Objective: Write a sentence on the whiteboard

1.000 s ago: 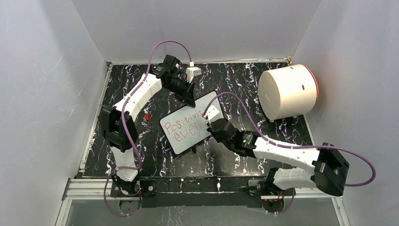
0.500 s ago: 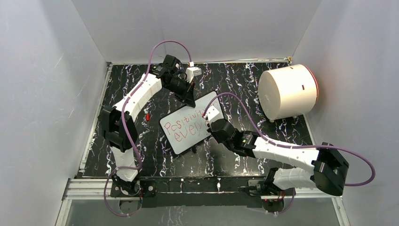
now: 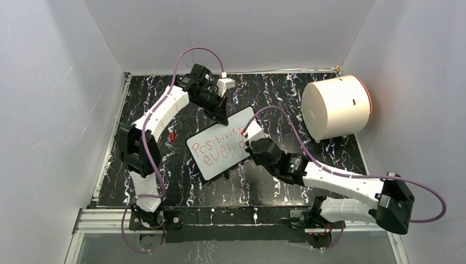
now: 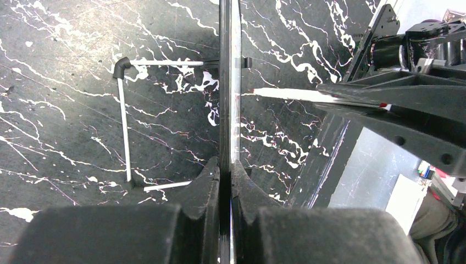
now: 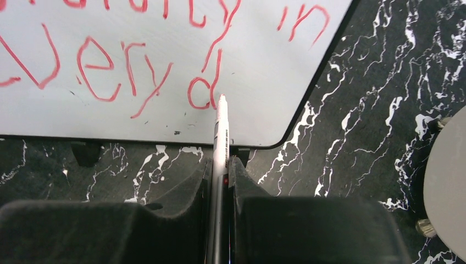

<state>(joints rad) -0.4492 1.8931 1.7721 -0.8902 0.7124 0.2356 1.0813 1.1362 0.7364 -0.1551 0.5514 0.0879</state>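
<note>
Whiteboard (image 3: 217,168) shows the sentence (image 5: 137,71) up to "every d", "ay" remaining; right gripper (image 5: 220,165) clamps the marker (image 5: 221,129), left gripper (image 4: 225,168) pinches the board's far edge.

The red sentence (image 3: 220,147) on the whiteboard (image 3: 218,166) reads "Positivity in" on the far line and "every d" on the near line. Print on the marker (image 5: 221,132) is too small to read.

You have the whiteboard (image 3: 217,157) mid-table (image 3: 181,179), the sentence (image 3: 220,147) on it in two lines. The left gripper (image 3: 224,118) clamps its far edge; the right gripper (image 3: 245,135) sits at its right, marker (image 5: 221,132) tip touching the lower line's end. A cylinder (image 3: 335,107) lies well right, a small object (image 3: 172,136) just left.
</note>
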